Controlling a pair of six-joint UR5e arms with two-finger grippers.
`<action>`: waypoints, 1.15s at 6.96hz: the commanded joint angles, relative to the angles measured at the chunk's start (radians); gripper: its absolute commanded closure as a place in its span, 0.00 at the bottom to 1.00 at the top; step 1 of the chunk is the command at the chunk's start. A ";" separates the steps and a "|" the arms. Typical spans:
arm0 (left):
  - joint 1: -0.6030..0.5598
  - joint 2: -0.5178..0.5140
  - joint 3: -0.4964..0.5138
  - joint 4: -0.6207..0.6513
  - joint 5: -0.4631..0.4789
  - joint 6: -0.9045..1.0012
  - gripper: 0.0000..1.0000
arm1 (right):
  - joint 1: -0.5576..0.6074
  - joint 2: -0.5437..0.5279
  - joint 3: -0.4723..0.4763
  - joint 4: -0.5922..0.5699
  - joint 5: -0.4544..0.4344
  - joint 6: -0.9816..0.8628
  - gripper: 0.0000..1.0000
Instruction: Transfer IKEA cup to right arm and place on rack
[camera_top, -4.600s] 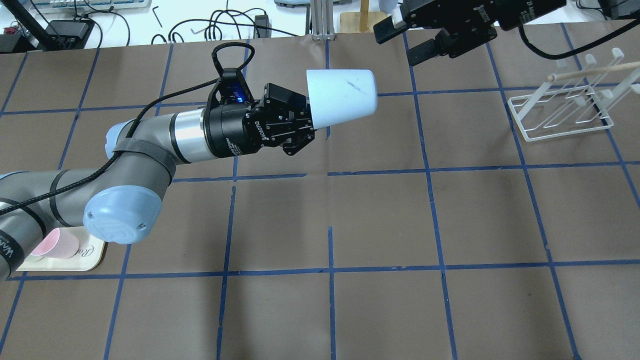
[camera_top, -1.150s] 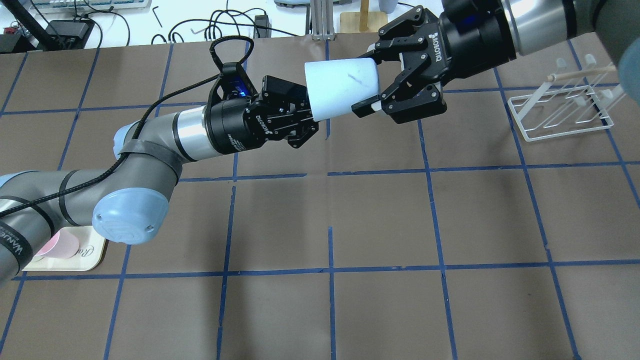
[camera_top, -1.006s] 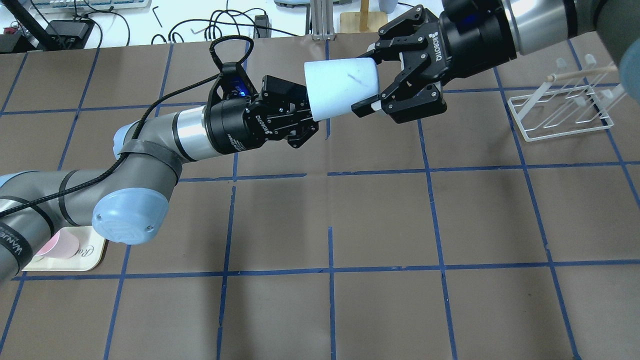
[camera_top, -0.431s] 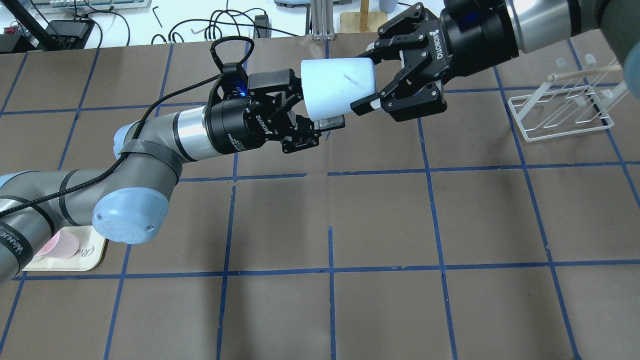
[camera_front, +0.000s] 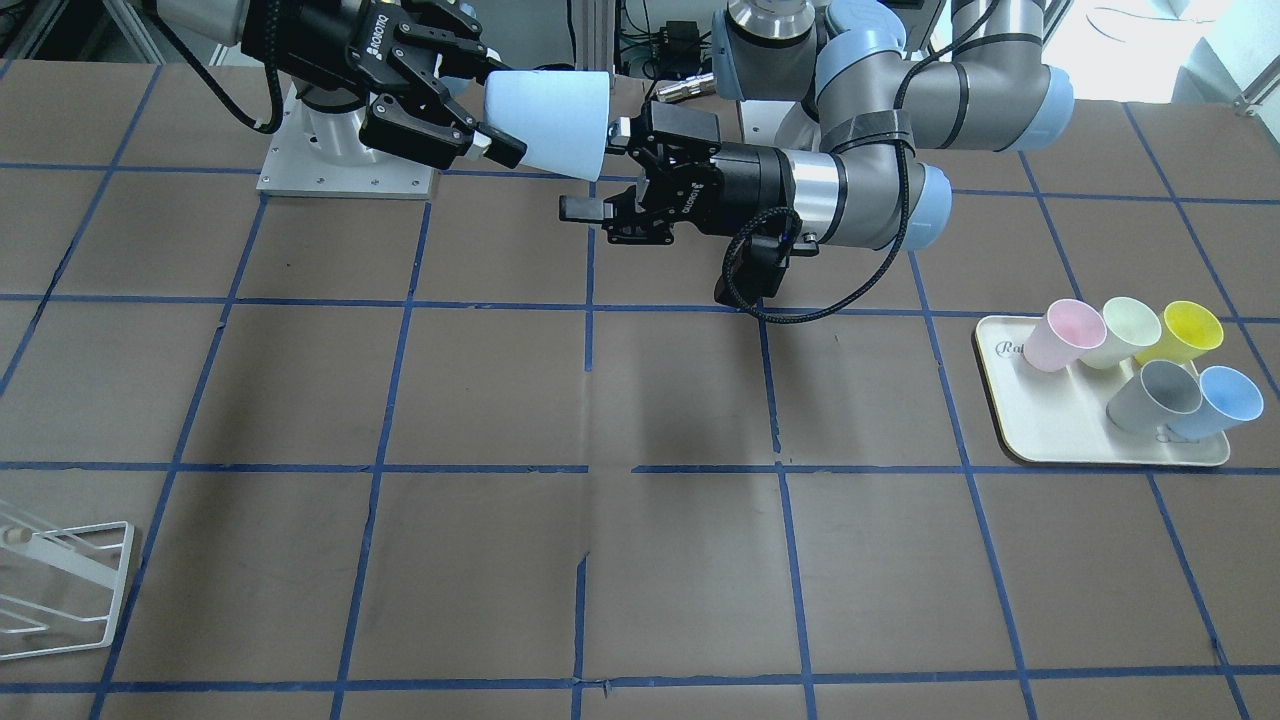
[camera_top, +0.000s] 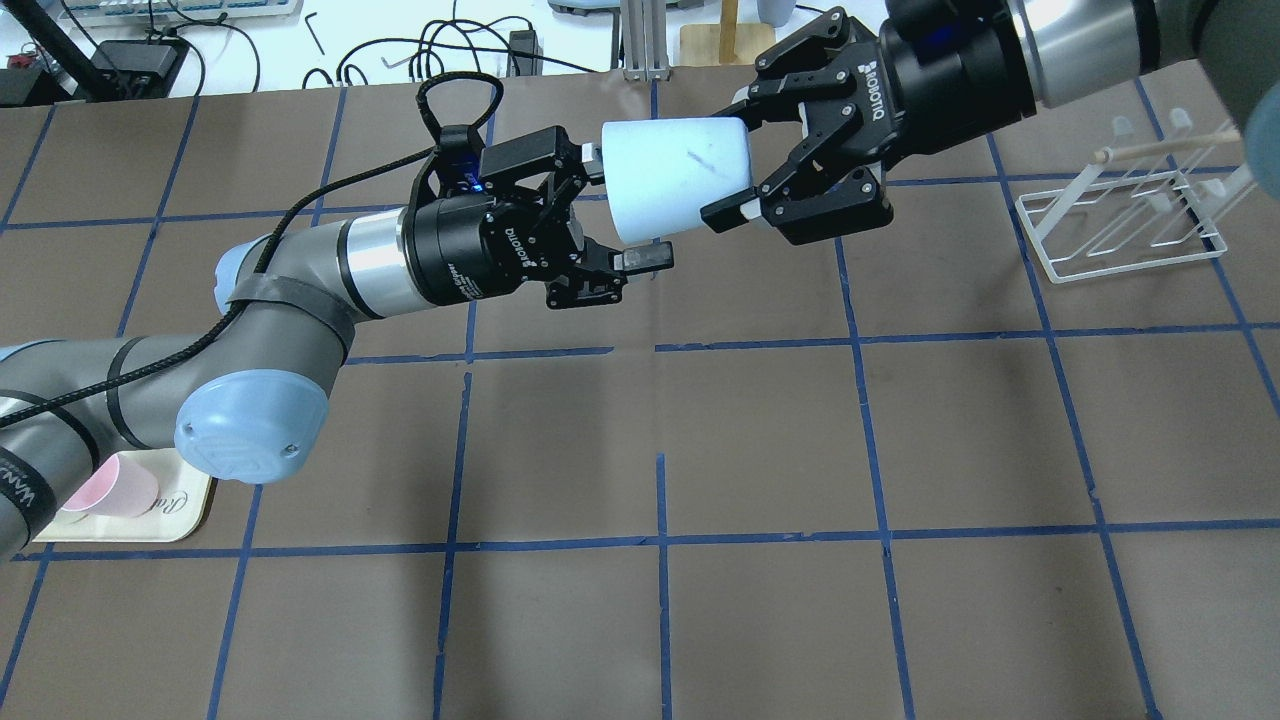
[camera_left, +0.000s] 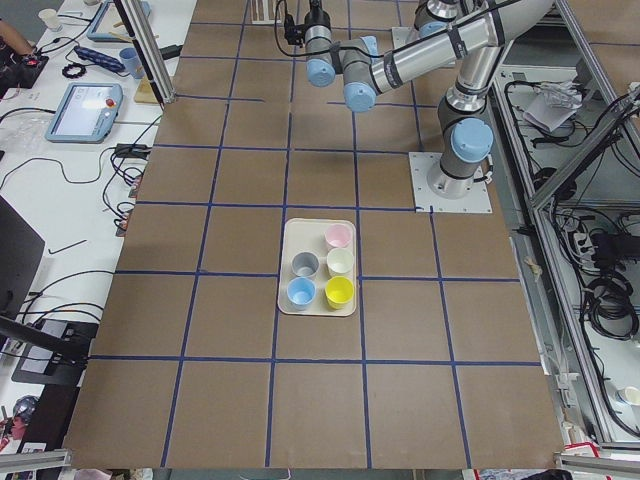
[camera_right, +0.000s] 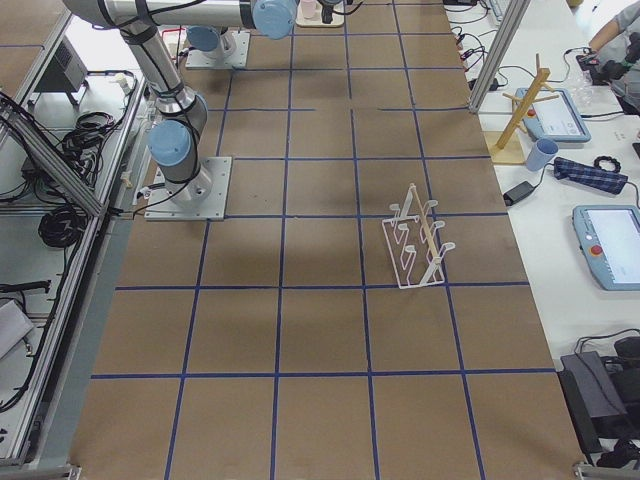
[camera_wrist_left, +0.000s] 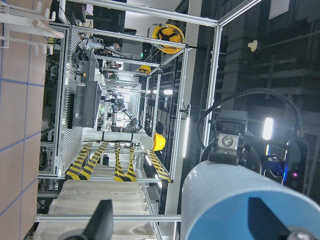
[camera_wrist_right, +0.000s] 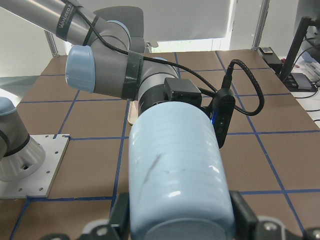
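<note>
Right, the IKEA cup (camera_top: 675, 190) is up in the air over the far middle of the bench (camera_top: 760, 450), lying on its side with the wide mouth toward the left pincer (camera_top: 738, 155). That pincer is closed down on the base end, one finger on the far side of the wall and one on the near side (the right wrist view shows the cup (camera_wrist_right: 175, 170) filling the gap between its fingers). The left pincer (camera_top: 620, 205) is gaping wide at the mouth and has hold of nothing. Its upper finger sits just inside the mouth rim and its lower finger sits under the cup wall, apparently clear, though a touch can't be ruled out. The front view agrees: cup (camera_front: 550, 120) horizontal, right pincer (camera_front: 495, 112) clamped on it, left pincer (camera_front: 600, 168) spread. The rack (camera_top: 1120, 230) stands on the bench at the robot's right, well apart from the cup. The tray (camera_front: 1000, 400) on the robot's left carries a pink cup (camera_front: 1065, 335), a pale cup (camera_front: 1120, 330), a yellow cup (camera_front: 1190, 330), a grey cup (camera_front: 1150, 395) and another blue cup (camera_front: 1215, 400).
</note>
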 joint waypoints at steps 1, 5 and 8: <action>0.065 0.001 0.000 -0.004 0.085 -0.040 0.00 | -0.006 -0.001 0.001 0.002 -0.010 0.000 0.78; 0.174 0.022 0.015 0.002 0.374 -0.144 0.00 | -0.050 -0.001 0.007 0.000 -0.127 -0.014 0.88; 0.182 0.001 0.189 -0.021 0.860 -0.168 0.00 | -0.193 0.003 -0.005 -0.002 -0.374 -0.013 0.88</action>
